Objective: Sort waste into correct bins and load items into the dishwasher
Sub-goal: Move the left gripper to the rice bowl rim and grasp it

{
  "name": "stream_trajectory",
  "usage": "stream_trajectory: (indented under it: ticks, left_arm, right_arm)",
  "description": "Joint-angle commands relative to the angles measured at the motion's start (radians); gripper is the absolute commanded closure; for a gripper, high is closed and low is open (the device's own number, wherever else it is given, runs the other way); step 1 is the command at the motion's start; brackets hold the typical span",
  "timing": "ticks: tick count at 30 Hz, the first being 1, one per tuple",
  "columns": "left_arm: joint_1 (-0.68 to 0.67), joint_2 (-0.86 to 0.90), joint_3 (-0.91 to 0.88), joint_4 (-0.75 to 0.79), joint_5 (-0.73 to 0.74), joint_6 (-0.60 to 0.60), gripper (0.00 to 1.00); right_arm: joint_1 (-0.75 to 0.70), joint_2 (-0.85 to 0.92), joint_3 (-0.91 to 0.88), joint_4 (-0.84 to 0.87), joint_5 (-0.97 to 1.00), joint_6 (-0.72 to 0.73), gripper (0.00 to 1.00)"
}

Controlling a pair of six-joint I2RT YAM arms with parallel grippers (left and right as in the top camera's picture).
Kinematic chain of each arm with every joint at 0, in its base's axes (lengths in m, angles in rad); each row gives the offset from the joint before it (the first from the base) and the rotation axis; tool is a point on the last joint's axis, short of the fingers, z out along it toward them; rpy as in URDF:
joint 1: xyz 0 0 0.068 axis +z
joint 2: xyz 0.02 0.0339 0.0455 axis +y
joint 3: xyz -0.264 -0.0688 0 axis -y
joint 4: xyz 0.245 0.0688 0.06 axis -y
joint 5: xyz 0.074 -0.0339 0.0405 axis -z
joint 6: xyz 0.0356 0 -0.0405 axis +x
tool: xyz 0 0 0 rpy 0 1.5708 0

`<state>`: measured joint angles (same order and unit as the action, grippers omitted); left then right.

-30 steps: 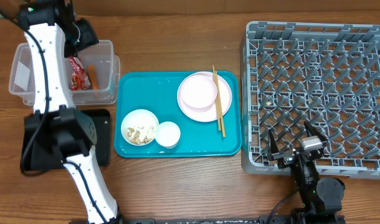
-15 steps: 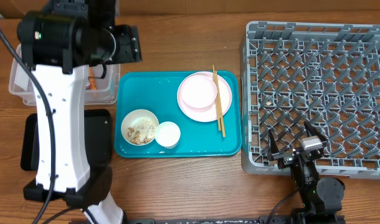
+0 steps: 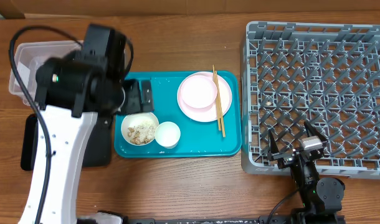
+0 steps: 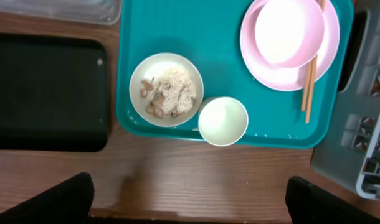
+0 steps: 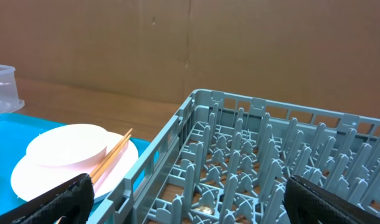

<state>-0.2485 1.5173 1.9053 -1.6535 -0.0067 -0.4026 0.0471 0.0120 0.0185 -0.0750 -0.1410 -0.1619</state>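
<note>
A white bowl (image 3: 139, 127) (image 4: 166, 89) of beige food scraps and a small white cup (image 3: 167, 134) (image 4: 222, 121) stand on the teal tray's front left. The pale-pink plate (image 3: 205, 114) (image 4: 271, 78) carries a second bowl (image 3: 199, 91) (image 4: 288, 31), with chopsticks (image 3: 218, 102) (image 4: 309, 84) (image 5: 109, 157) across its right edge. High above the tray's left end, my left gripper (image 3: 139, 98) (image 4: 190, 202) is open and empty. My right gripper (image 3: 294, 144) (image 5: 190, 199) stands open and empty at the front left corner of the grey dishwasher rack (image 3: 314, 81) (image 5: 271, 155).
My left arm covers most of the clear tub (image 3: 19, 56) (image 4: 65, 9) at the back left. The black tray (image 3: 28, 146) (image 4: 47, 93) lies in front of it, beside the teal tray (image 3: 230, 146) (image 4: 177, 25). The rack's left wall sits close to the teal tray.
The left arm has swung from over the clear tub rightward and forward, over the teal tray's left end, and its jaws have opened wider. The right arm has not moved.
</note>
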Motion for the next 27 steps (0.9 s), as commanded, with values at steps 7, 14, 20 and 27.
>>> stream_trajectory:
  ticks: [7, 14, 20, 27]
  left_arm:
    - [-0.003, 0.018, -0.323, 0.299, 0.015, -0.260, 0.51]
    - [-0.003, 0.058, -0.551, 0.515, 0.015, -0.418, 0.55]
    - [-0.009, 0.159, -0.667, 0.664, 0.034, -0.492, 0.57]
    - [-0.034, 0.295, -0.674, 0.755, 0.033, -0.496, 0.60]
  right_arm:
    - [-0.003, -0.008, -0.010, 0.005, 0.006, 0.002, 0.00]
    - [-0.003, -0.008, -0.010, 0.005, 0.006, 0.002, 0.00]
    - [-0.003, -0.008, -0.010, 0.005, 0.006, 0.002, 0.00]
    - [-0.003, -0.008, -0.010, 0.005, 0.006, 0.002, 0.00]
